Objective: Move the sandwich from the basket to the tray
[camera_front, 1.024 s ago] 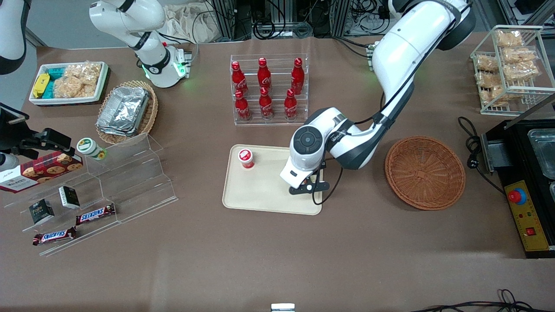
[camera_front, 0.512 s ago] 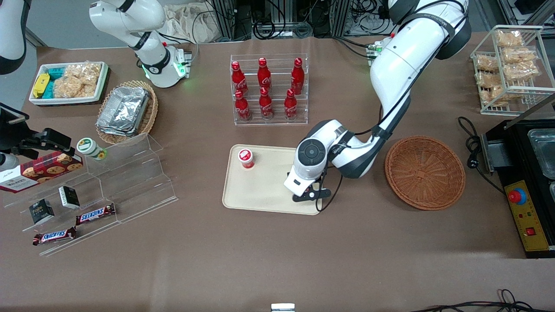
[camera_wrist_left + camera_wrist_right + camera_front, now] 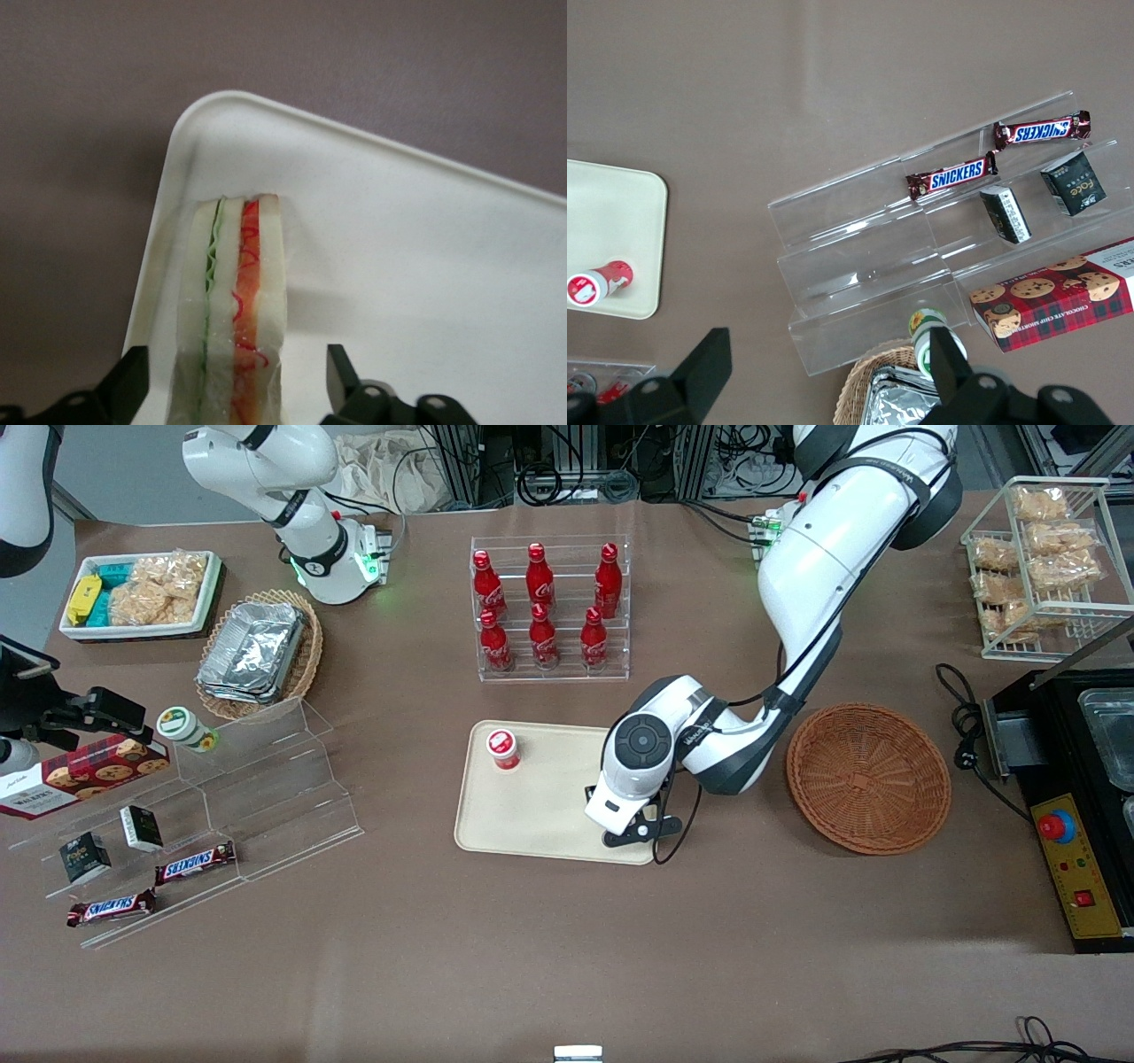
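Now the sandwich [image 3: 232, 310] stands on its edge on the tray [image 3: 425, 266], right in the tray's corner nearest the front camera and the basket [image 3: 868, 778]. The gripper [image 3: 237, 381] sits just above it. Its jaws are spread wide, one on each side of the bread, not touching it. The sandwich's long side points away from the jaws, so I think a straight lift up will leave it there.

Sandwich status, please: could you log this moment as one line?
gripper: open, astride sandwich | sandwich: on tray corner | basket: empty
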Robot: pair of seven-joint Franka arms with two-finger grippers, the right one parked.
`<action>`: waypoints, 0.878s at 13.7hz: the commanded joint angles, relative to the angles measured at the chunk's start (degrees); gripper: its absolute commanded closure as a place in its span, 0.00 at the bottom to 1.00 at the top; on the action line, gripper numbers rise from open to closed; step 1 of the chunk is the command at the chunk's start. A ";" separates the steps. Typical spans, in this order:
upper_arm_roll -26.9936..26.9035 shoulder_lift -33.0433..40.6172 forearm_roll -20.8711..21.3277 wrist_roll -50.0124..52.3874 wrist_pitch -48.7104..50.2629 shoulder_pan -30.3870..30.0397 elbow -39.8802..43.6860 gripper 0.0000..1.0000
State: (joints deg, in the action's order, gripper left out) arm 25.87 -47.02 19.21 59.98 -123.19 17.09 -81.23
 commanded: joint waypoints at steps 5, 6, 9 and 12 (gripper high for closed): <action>-0.21 14.30 1.01 14.37 10.56 -1.43 -0.42 0.00; -0.21 16.85 0.83 14.12 13.73 -1.88 -0.42 0.00; 0.14 25.28 0.04 13.06 18.94 -5.22 -3.57 0.00; 0.14 34.34 -6.53 4.85 20.44 -10.22 -8.15 0.00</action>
State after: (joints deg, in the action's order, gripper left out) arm 25.80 -20.23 16.79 70.52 -103.02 10.39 -83.34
